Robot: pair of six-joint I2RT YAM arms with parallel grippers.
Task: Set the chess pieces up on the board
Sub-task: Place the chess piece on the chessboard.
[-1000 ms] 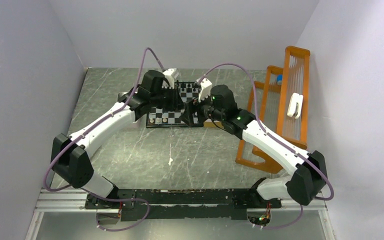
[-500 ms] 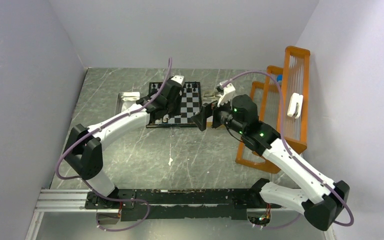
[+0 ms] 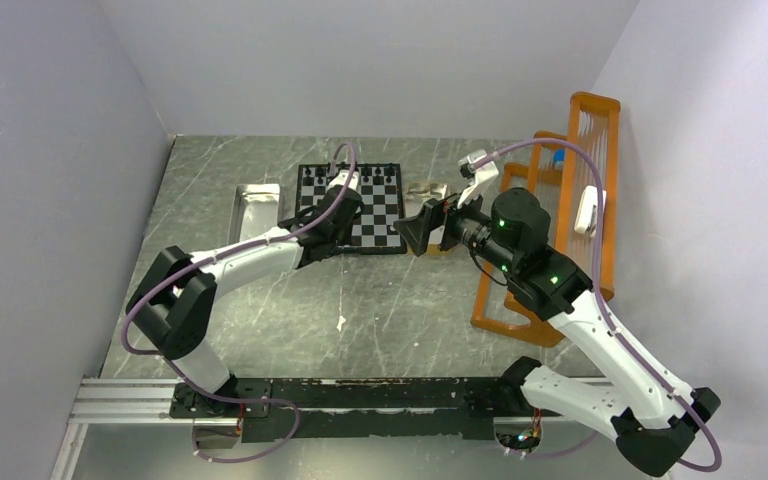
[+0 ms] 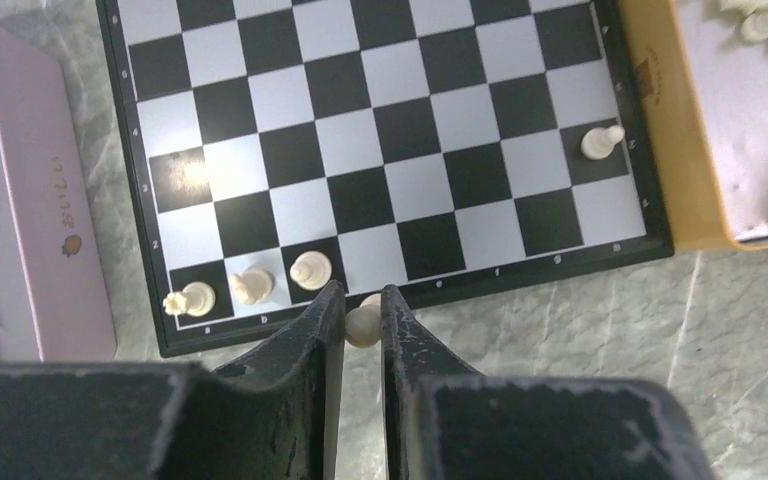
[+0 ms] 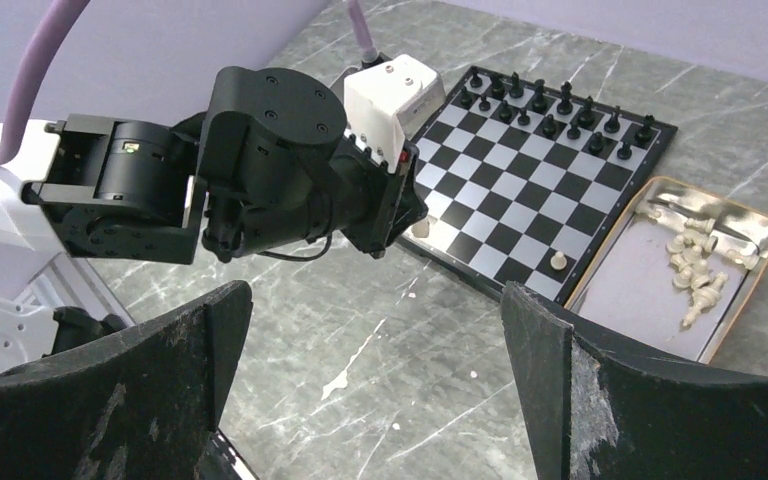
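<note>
Veined grey stone-look table (image 3: 360,310) carries the glossy checked square board (image 4: 360,110); the matte black right gripper (image 5: 372,295) gapes wide nearby, the left gripper (image 4: 362,295) pinches a rounded cream chessman (image 4: 363,324) at the board's near frame

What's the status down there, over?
Left gripper shut on a cream chess piece at the near edge of the board. Right gripper open, empty, off the board. Nothing in the way.

Right hand (image 3: 415,229) withdrew off board (image 3: 381,198), opened; left hand (image 4: 362,303) lowered.
</note>
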